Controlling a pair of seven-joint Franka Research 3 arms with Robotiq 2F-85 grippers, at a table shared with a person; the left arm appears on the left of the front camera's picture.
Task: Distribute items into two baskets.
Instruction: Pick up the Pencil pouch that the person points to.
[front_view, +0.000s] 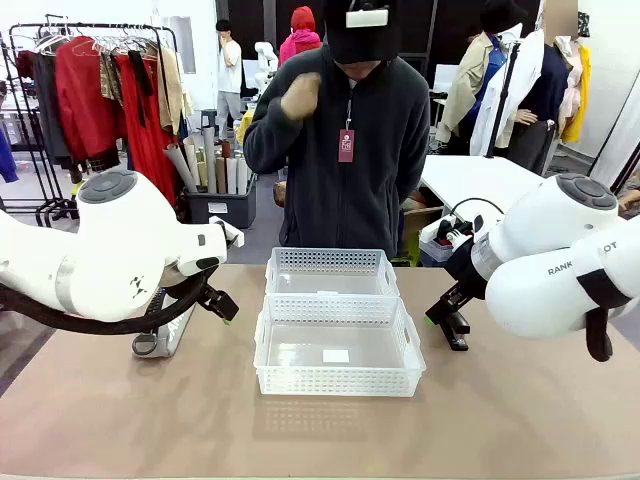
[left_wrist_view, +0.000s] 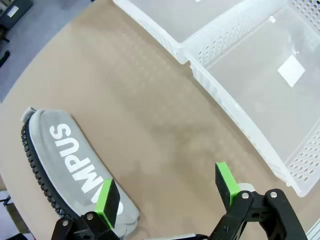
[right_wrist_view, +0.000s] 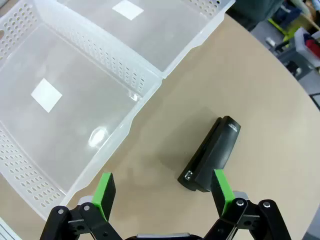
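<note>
Our left fingers (left_wrist_view: 107, 200) stand spread wide above the surface (left_wrist_view: 150, 115), with nothing held between them. The grey pouch (left_wrist_view: 65, 160) with white "CAMPUS" lettering lies flat on the surface. Its near end is tucked just under one finger, and the rest stretches away to that finger's outer side. The gap between the fingers looks down on bare surface. Beyond the other finger sit the two baskets (left_wrist_view: 220, 50), side by side and touching along their long walls, each with a white label on its floor.

Our right fingers (right_wrist_view: 220, 187) are likewise spread wide and grip nothing. The black stapler (right_wrist_view: 212, 152) lies on the surface with its near end just inside one finger, and its body angles away ahead of that fingertip. The opposite finger hangs by the rim of the nearer basket. Across the surface a person (front_view: 340, 150) stands with one hand (front_view: 298, 95) raised to the chest.
</note>
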